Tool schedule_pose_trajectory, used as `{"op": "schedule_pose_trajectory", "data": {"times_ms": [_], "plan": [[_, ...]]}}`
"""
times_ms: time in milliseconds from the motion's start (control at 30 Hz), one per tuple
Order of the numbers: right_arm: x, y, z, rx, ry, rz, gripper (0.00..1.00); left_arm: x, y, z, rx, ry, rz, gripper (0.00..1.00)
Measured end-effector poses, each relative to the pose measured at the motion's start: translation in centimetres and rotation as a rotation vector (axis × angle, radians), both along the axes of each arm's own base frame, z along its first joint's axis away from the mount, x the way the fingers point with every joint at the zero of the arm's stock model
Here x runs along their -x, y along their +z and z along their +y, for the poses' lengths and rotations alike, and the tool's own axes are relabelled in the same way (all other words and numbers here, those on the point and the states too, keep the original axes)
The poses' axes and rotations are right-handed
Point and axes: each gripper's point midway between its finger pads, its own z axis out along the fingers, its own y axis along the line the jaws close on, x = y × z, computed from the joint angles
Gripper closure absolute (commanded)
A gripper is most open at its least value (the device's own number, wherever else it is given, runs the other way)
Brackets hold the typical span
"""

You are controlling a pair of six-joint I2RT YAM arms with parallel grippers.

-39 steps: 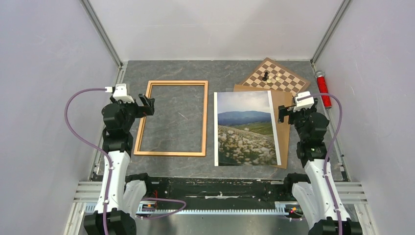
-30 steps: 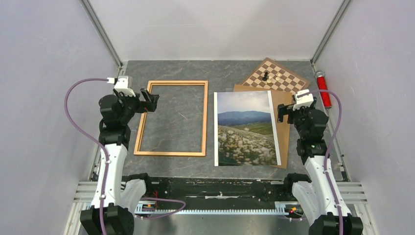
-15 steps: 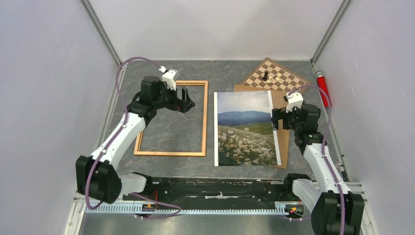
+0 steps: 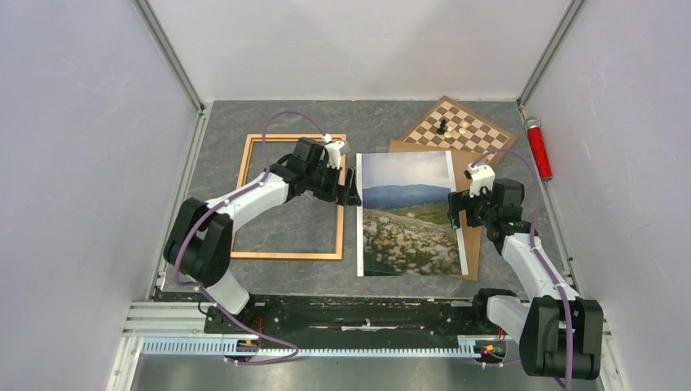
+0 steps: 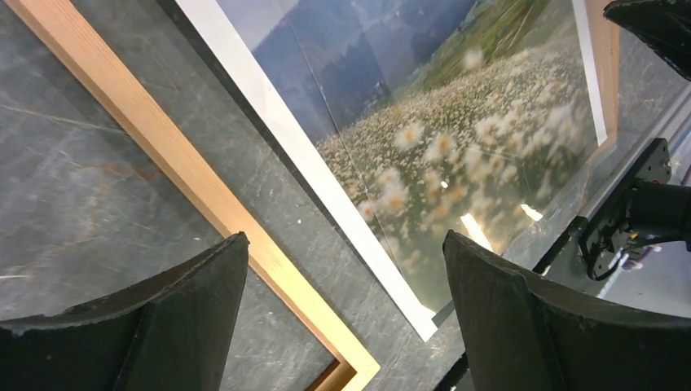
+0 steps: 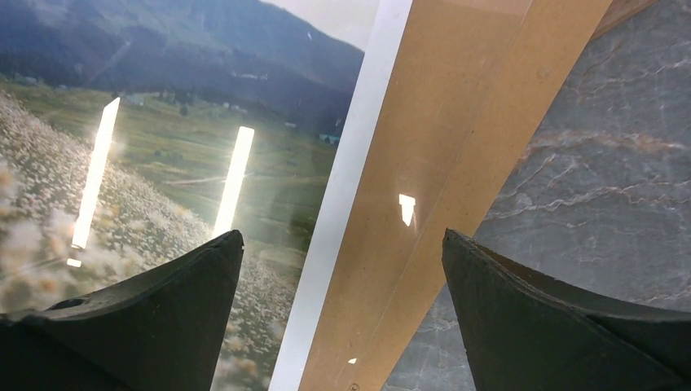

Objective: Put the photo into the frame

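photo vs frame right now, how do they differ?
The frame is an open wooden outline with bare table showing through; the photo is a solid printed sheet. The frame lies directly on the table; the photo lies on a brown backing board. Both lie flat, side by side, a narrow gap apart.

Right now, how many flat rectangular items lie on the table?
4: the frame at left; the photo beside it, lying on a brown backing board; the chessboard far right.

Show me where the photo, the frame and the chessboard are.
the photo point(image 4: 411, 213), top view, middle of the print.
the frame point(image 4: 285, 255), top view, its near rail.
the chessboard point(image 4: 489, 133), top view, bare squares near its right corner.
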Motion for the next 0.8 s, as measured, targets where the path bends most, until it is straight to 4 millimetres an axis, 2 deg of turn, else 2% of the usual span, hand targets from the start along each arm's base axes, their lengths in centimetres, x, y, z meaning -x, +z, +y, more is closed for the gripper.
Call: {"op": "schedule_pose_trajectory", "data": {"times_ms": [133, 467, 667, 800], "plan": [[0.5, -0.6, 0.0, 0.004, 0.004, 0.021, 0.08, 0.8, -1.9, -0.8, 0.003, -0.002, 0.089, 0.06], [1.0, -2.0, -0.3, 0.006, 0.010, 0.073, 0.09, 1.6, -2.2, -2.1, 0.032, -0.021, 0.130, 0.06], [1.1, -2.4, -0.5, -0.002, 0.004, 0.092, 0.09, 2.7, -3.5, -3.2, 0.014, -0.049, 0.165, 0.06], [1.2, -2.8, -0.5, -0.009, 0.003, 0.106, 0.09, 2.6, -4.4, -4.0, 0.002, -0.062, 0.184, 0.06]]}}
